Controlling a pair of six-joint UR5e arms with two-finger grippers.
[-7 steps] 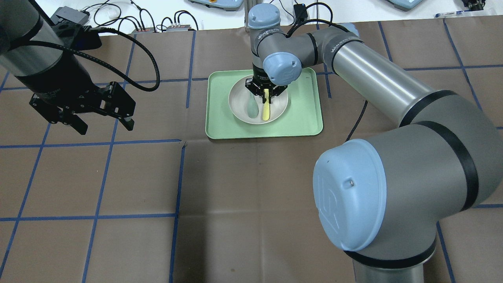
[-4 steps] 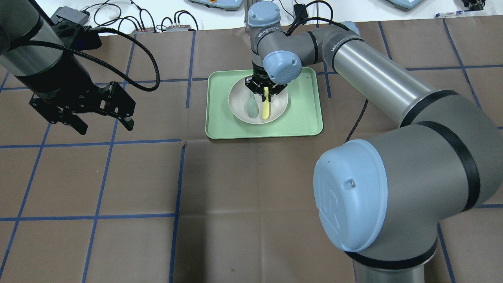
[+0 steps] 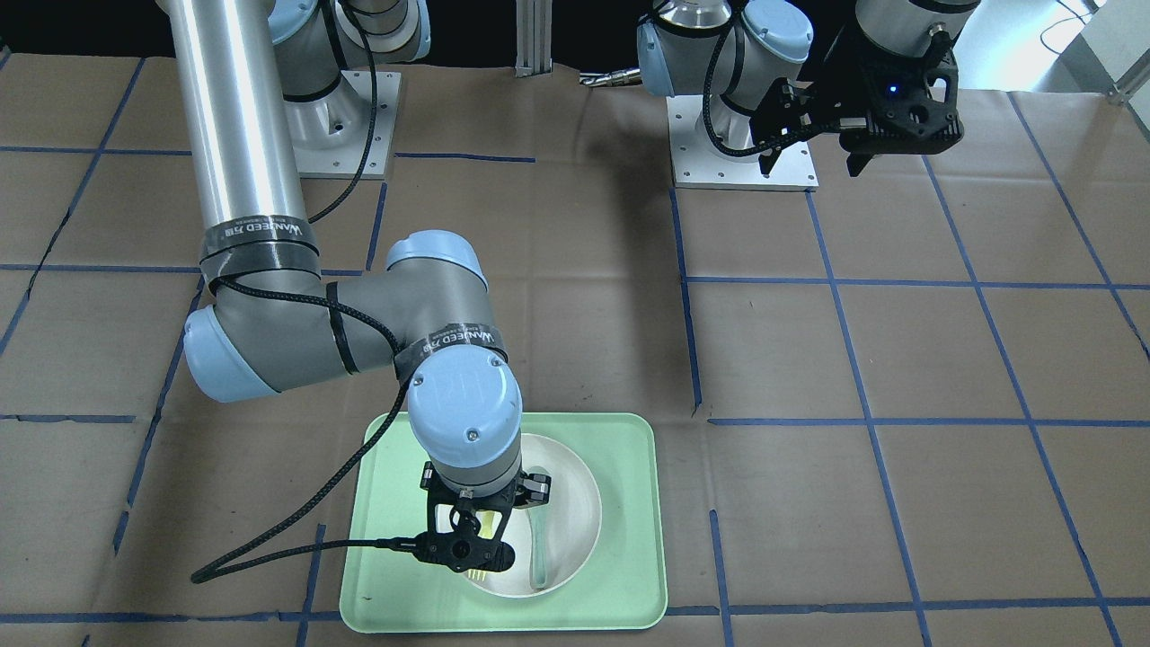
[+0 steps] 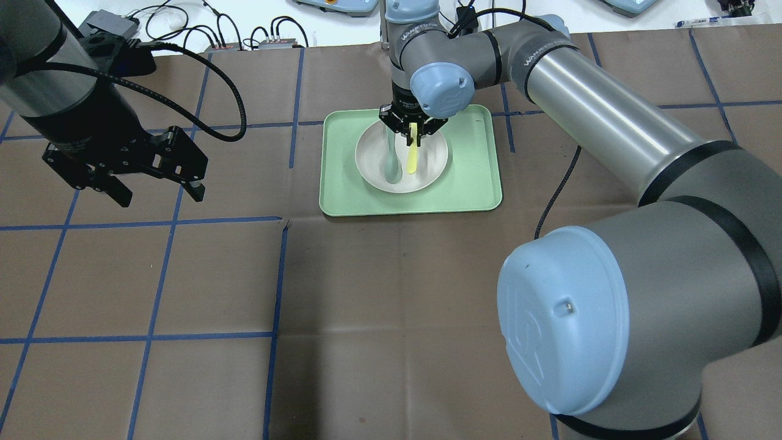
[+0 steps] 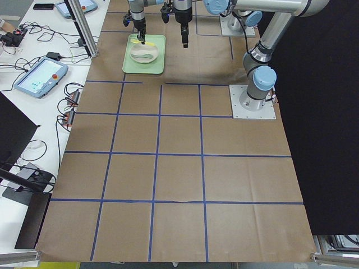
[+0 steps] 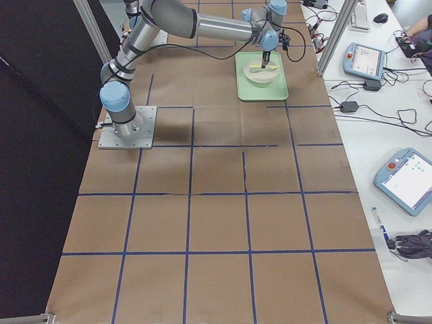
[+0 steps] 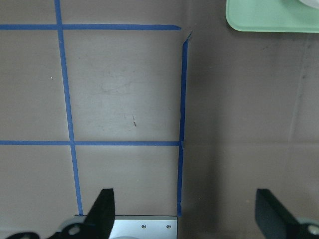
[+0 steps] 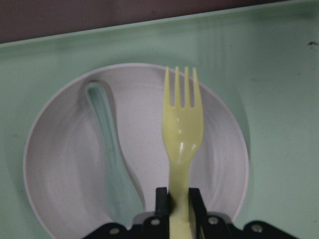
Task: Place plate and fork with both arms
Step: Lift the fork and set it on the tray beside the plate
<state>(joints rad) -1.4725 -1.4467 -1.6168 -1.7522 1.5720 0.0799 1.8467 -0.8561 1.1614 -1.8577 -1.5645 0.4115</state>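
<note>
The off-white plate (image 4: 431, 166) sits in the mint-green tray (image 4: 470, 183). My right gripper (image 4: 413, 131) is shut on the handle of the pale-yellow fork (image 4: 413, 157) and holds it over the plate. In the right wrist view the fork (image 8: 182, 134) points away from the gripper (image 8: 178, 199), tines over the plate's (image 8: 60, 164) far rim. The front view shows the same gripper (image 3: 472, 539) above the plate (image 3: 575, 503). My left gripper (image 4: 160, 197) is open and empty above bare table far to the tray's left; it also shows in the left wrist view (image 7: 185, 214) and in the front view (image 3: 810, 164).
A grey-green spoon (image 4: 391, 164) lies in the plate beside the fork, also in the right wrist view (image 8: 109, 149). The tray's corner (image 7: 274, 15) shows at the top of the left wrist view. Blue tape lines grid the brown table. Cables and pendants lie beyond the far edge.
My right gripper has risen with the fork, lifting it off the plate. The left gripper has barely shifted.
</note>
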